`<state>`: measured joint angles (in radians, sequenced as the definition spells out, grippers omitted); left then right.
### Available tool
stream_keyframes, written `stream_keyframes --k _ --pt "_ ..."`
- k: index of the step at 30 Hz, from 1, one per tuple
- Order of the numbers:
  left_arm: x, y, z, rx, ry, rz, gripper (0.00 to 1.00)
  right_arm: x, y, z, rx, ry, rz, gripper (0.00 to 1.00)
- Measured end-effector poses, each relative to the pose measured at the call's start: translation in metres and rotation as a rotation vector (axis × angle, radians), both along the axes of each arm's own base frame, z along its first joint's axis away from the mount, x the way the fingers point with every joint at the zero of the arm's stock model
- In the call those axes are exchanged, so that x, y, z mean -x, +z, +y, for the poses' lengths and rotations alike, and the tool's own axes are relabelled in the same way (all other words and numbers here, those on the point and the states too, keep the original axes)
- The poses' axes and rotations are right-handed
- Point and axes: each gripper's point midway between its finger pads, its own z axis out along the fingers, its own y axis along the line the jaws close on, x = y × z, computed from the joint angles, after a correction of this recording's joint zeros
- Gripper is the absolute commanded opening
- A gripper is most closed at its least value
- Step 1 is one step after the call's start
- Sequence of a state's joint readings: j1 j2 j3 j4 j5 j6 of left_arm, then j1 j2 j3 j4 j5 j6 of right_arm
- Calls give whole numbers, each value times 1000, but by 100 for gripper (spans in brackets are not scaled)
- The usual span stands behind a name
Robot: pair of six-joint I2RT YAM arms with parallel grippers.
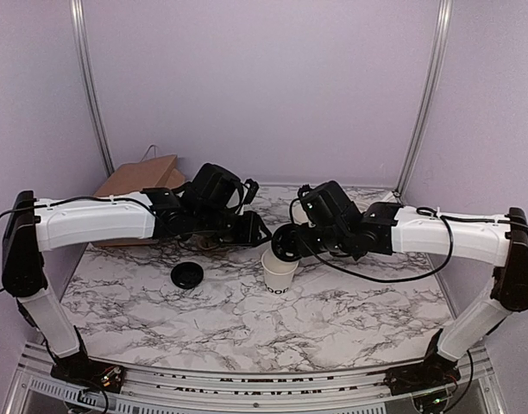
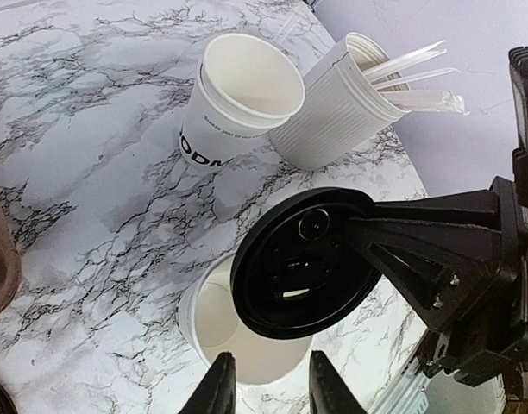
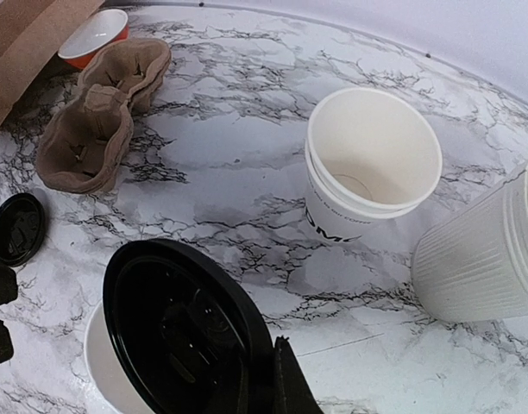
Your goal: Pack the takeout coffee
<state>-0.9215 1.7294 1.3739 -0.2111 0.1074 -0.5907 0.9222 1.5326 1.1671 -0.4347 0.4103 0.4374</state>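
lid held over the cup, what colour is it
Black all over. The lid shows best in the left wrist view.

table (image 1: 247, 328): marble-print top, smooth, slight sheen. cup (image 1: 279, 272): white paper, matt, black print low on the side. lid (image 3: 178, 336): black plastic, glossy, moulded. spare lid (image 1: 187, 275), near left: looks like the same black plastic. cup stack (image 3: 372, 164): matt white paper. tub (image 3: 475, 267): white, ribbed wall. utensils (image 2: 411, 73): pale translucent plastic. carrier (image 3: 96, 121): brown moulded pulp, rough. bag (image 1: 139, 177), far left: brown kraft paper, matt.
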Motion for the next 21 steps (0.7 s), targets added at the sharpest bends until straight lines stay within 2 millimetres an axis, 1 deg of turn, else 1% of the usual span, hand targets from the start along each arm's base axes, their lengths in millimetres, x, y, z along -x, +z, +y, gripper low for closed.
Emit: stream_keyframes --k 4,10,16,19,21 --pt "1 11 1 29 0 5 29 0 7 -1 -3 6 -18 3" --pt "3 26 4 75 5 19 29 -2 28 -3 -21 13 -88 3" --pt "6 42 6 136 14 55 30 -1 39 -6 -16 24 -161 2" --pt "6 55 6 193 21 83 30 1 45 -6 0 36 -215 2" --pt "4 69 6 261 29 108 30 3 49 -5 22 42 -261 2"
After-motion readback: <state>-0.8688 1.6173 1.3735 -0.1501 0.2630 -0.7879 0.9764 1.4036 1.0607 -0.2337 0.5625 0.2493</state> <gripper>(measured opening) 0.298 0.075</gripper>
